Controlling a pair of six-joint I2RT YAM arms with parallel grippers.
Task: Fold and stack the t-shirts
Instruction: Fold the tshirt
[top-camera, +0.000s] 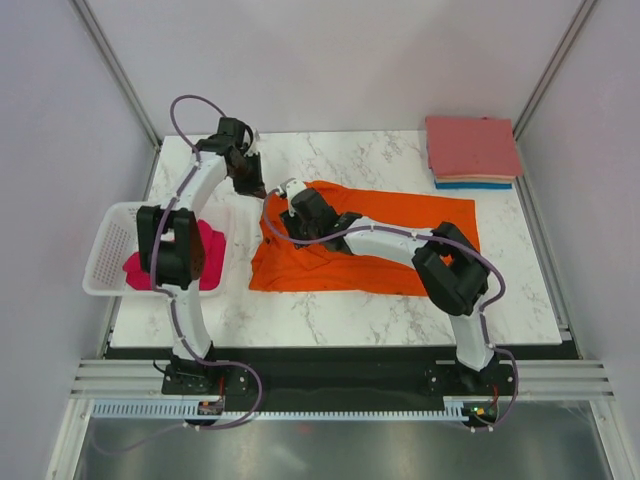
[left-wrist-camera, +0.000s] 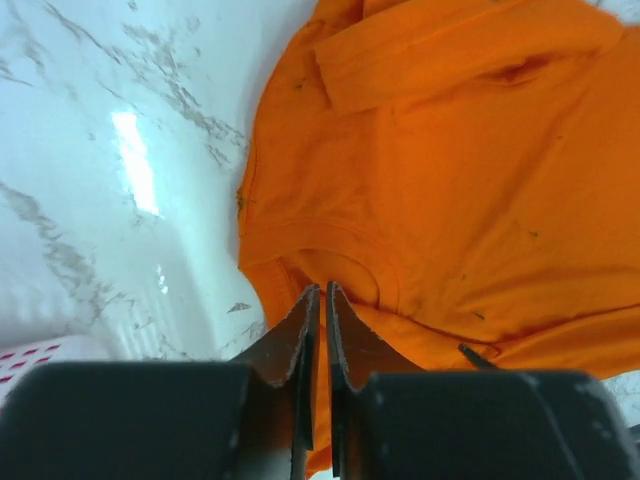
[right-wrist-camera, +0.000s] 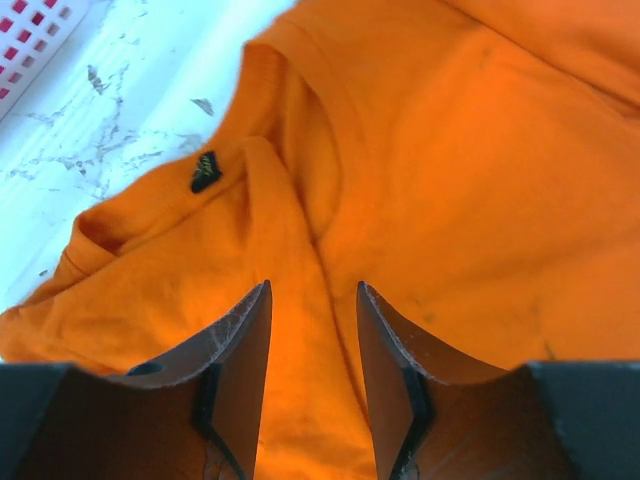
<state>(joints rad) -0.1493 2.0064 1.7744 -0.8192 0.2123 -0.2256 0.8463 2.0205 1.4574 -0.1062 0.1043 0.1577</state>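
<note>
Orange shirt (top-camera: 400, 215): lay mid-frame.
Left fingers (left-wrist-camera: 300, 340): closed at its collar.
Right fingers (right-wrist-camera: 240, 350): parted, empty, above it.
Tabletop (top-camera: 350, 310): white marble.

Your top view looks down from behind on the whole worktop (top-camera: 340, 310); both wrist views sit close over the orange t-shirt (top-camera: 420, 210), sharing its collar (left-wrist-camera: 340, 240)

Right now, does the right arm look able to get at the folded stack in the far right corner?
Probably yes. The right gripper is open and empty over the orange shirt, and nothing stands between it and the folded stack on its own side, though the stretch looks long.
</note>
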